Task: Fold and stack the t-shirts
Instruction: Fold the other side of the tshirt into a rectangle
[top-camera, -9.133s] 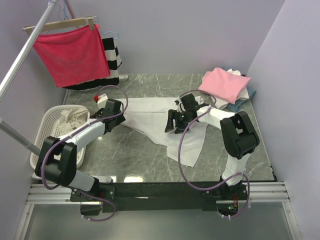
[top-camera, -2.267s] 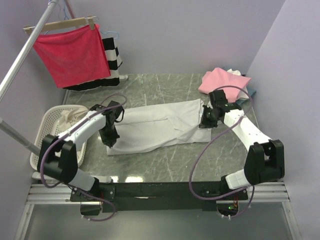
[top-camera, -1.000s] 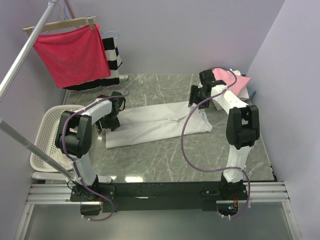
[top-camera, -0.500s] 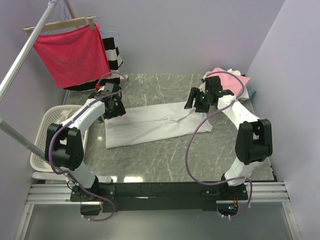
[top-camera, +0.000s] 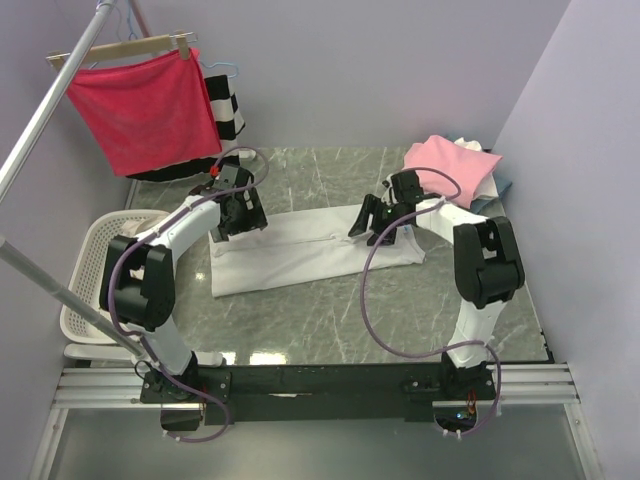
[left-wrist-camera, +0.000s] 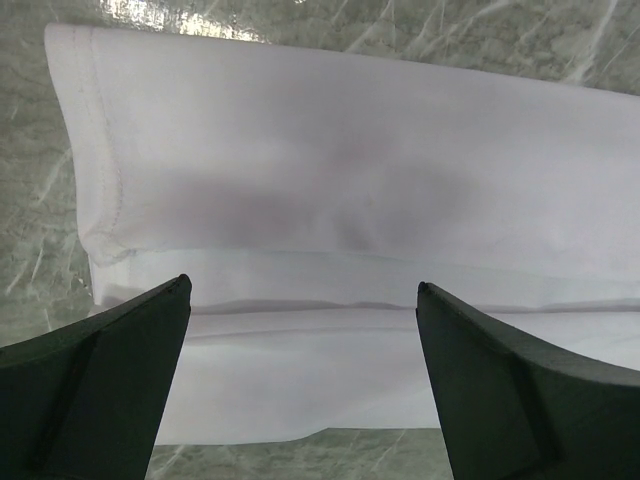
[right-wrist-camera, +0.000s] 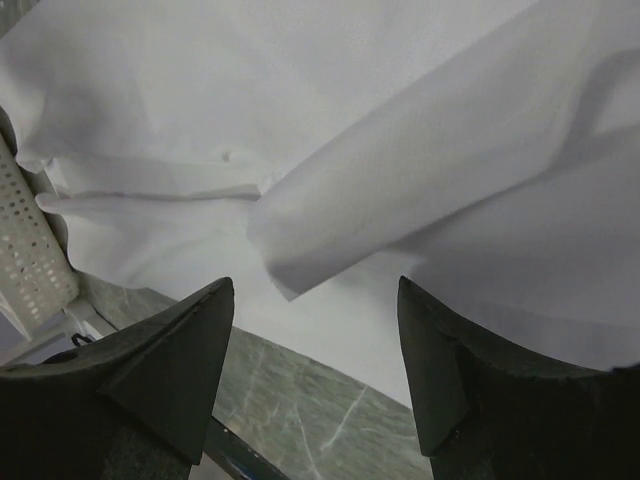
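The folded t-shirt (top-camera: 310, 250) is plain white. It lies on a desk (top-camera: 300, 320) of grey-green marble with pale veins. At the far right, a pink t-shirt (top-camera: 450, 165) tops a white one (top-camera: 470, 144) and a blue-grey one (top-camera: 504, 186). The hanging cloth (top-camera: 145, 105) is red, and the garment (top-camera: 228, 118) behind it is striped black and white. The perforated basket (top-camera: 85, 262) is white. The left arm (top-camera: 185, 225) and right arm (top-camera: 445, 212) are white with black joints and purple cables (top-camera: 375, 300).
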